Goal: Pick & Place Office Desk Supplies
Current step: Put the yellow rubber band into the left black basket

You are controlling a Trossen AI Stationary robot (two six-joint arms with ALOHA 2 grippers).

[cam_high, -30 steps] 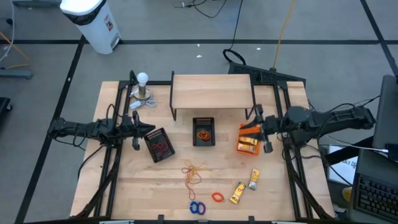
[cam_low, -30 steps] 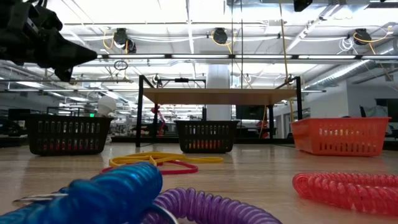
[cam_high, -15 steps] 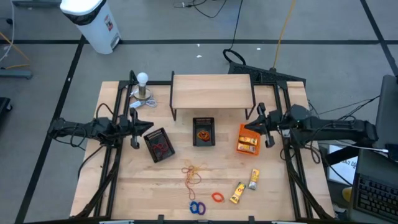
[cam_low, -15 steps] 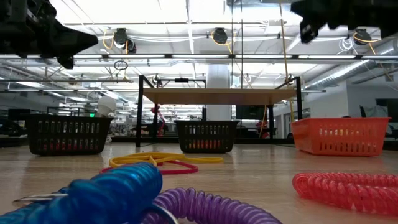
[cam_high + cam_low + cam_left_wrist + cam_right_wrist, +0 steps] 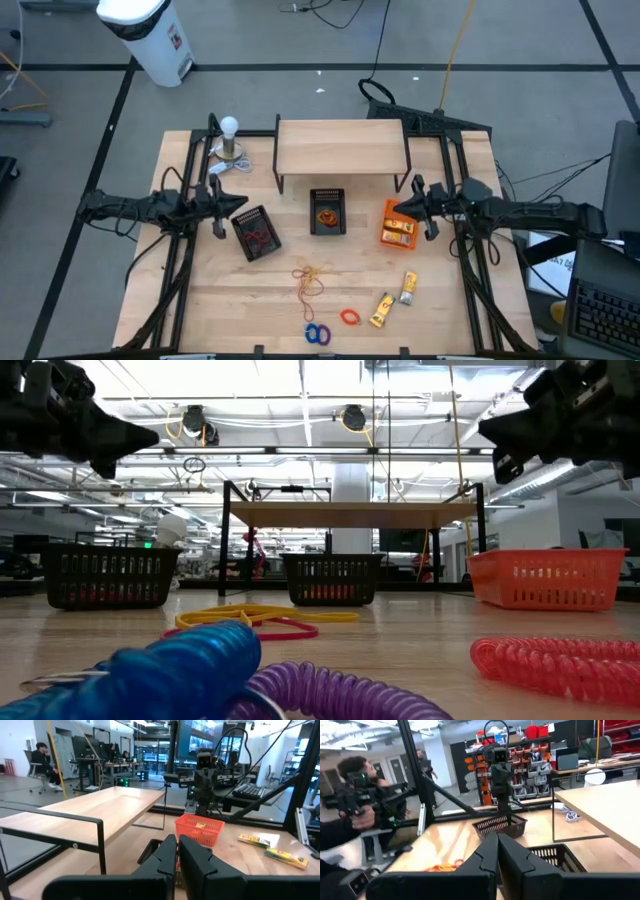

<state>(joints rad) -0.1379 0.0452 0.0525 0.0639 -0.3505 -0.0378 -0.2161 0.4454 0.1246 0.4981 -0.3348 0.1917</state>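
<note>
While both arms hang above the table (image 5: 440, 310), the left end effector (image 5: 233, 206) sits at the left side, just beside the left black mesh bin (image 5: 256, 231), with its fingers (image 5: 167, 855) pressed together and nothing between them. That tilted bin holds red rubber bands (image 5: 260, 237). Behind it, near the table's far left corner, stands a white bulb-shaped object (image 5: 230, 137) on a round metal base. A raised wooden shelf (image 5: 340, 147) spans the far middle, and in front of it the second black mesh bin (image 5: 327, 211) holds an orange ring (image 5: 327, 217). Nearer the front edge, a loose tangle of tan and orange rubber bands (image 5: 310, 277) lies on bare wood; in front of it lie blue rings (image 5: 317, 334) and, just to their right, an orange ring on the wood (image 5: 349, 317). Two yellow packets (image 5: 394, 299) lie right of those, one beside the other. The orange bin (image 5: 400, 223), behind them, holds more yellow packets. The right end effector (image 5: 402, 205) hovers over that bin's far edge, its fingers (image 5: 487, 852) closed and empty. In the right wrist view a person (image 5: 350, 790) shows in the room beyond the table
</note>
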